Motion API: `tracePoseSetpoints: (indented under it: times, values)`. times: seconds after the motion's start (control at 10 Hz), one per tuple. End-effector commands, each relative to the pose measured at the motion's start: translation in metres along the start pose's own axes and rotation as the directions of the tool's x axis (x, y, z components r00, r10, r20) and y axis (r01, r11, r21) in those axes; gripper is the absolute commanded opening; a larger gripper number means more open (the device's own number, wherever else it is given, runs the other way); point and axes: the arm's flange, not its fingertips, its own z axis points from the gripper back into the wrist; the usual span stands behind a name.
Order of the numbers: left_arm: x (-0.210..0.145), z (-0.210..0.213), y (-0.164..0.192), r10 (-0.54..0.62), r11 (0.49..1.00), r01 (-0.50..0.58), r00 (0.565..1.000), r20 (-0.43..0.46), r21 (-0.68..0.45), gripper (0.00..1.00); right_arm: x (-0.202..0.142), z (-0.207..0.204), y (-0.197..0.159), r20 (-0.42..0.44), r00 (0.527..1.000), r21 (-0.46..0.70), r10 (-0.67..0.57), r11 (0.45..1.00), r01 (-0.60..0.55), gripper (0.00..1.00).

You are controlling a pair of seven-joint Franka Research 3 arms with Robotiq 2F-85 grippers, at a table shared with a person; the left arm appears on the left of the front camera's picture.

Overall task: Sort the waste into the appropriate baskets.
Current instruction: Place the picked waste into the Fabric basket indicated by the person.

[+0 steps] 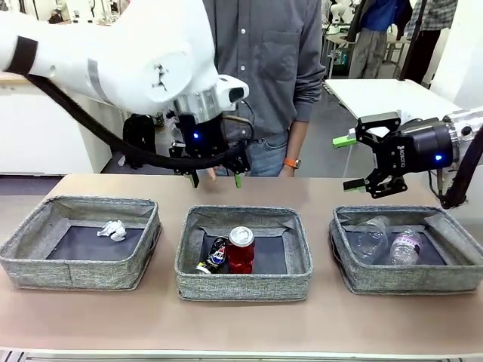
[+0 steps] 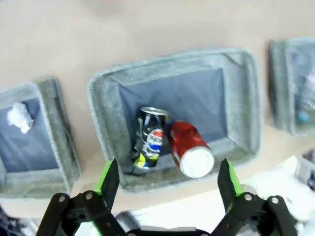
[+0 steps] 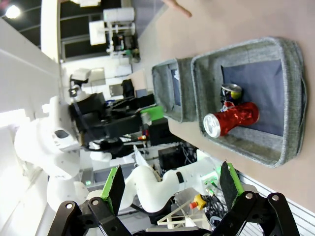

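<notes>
Left gripper [image 1: 216, 179] hangs above the middle basket [image 1: 244, 280], jaws spread and empty; below it the red soda can [image 1: 241, 250] and crushed dark can [image 1: 213, 256] lie touching. Right gripper [image 1: 355, 162], also agape and empty, hovers over the right basket [image 1: 408, 279] holding clear plastic bottle [image 1: 404, 247] and cup [image 1: 368, 235]. Paper wad [image 1: 112, 230] sits in the left basket [image 1: 79, 265]. Sorting appears finished; next, withdrawal seems due.

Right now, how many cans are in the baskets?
2, both in the middle basket: the red soda can upright and, touching its left side, the crushed dark can. Nothing suggests another is hidden.
</notes>
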Motion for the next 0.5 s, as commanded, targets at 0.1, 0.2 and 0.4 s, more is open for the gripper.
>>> tracePoseSetpoints:
  times: [0.1,0.2,0.4]
  values:
    - [-0.031,0.055,0.082,-0.203,0.850,0.137,0.976,-0.076,-0.509,1.00,0.000,0.003,0.003,-0.007,1.000,-0.007,-0.015,1.000,0.015,1.00]
    - [-0.041,0.060,0.106,-0.224,0.719,0.112,0.972,-0.076,-0.686,1.00,0.000,0.003,0.003,-0.007,1.000,-0.007,-0.015,1.000,0.015,1.00]
    - [-0.060,0.060,0.140,-0.093,0.662,-0.028,0.989,-0.119,-0.749,1.00,0.000,0.003,0.003,-0.007,1.000,-0.007,-0.015,1.000,0.015,1.00]
